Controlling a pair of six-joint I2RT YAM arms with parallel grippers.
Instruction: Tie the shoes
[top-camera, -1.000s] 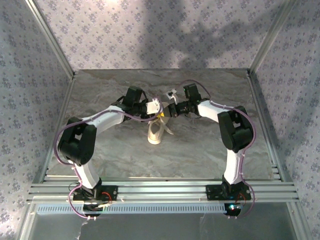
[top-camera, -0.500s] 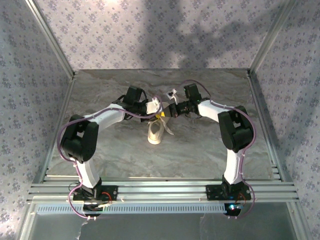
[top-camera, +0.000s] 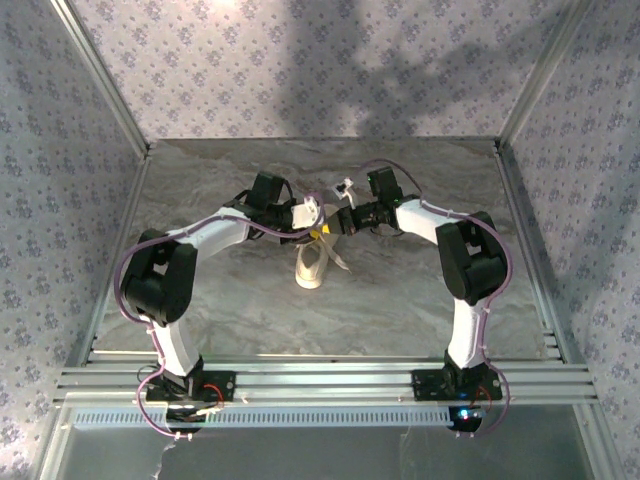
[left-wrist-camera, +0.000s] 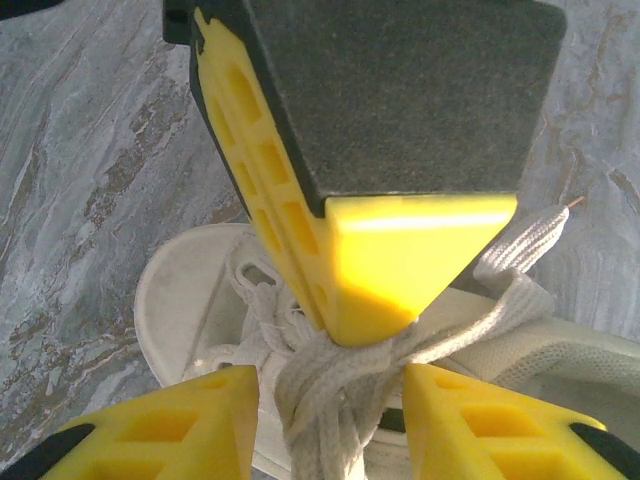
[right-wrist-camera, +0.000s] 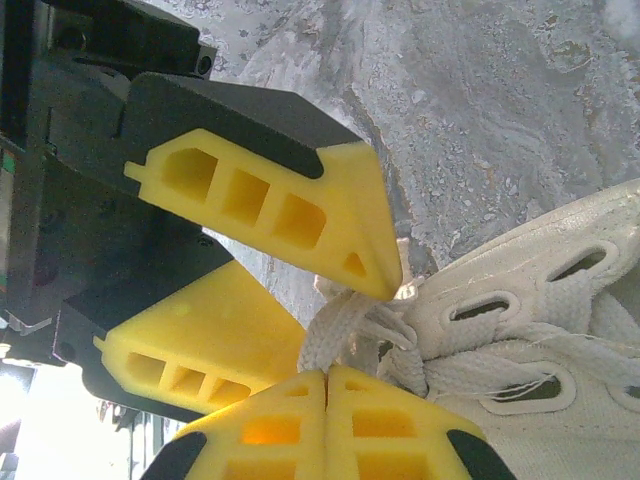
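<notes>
The cream-white sneaker (top-camera: 308, 268) lies mid-table, heel toward the arms. Both grippers meet over its laced end. In the left wrist view my left gripper (left-wrist-camera: 330, 405) is open, and the bunched white laces (left-wrist-camera: 335, 375) run down between its two yellow fingers, over the shoe (left-wrist-camera: 180, 290). My right gripper (right-wrist-camera: 327, 378) is shut, its pads pinching a loop of lace (right-wrist-camera: 345, 330) beside the eyelets of the shoe (right-wrist-camera: 560, 330). Its joined fingertips (left-wrist-camera: 400, 270) press on the knot from above. From above, the left gripper (top-camera: 318, 232) and right gripper (top-camera: 333, 226) nearly touch.
A loose lace end (left-wrist-camera: 530, 235) trails off to the right of the knot onto the grey marbled table (top-camera: 400, 290). Patterned walls and aluminium rails (top-camera: 320, 380) enclose the table. A small white tag (top-camera: 346, 186) sits behind the right wrist.
The left arm's elbow has shifted slightly to the right. Both grippers stay over the laces and the sneaker has not moved.
</notes>
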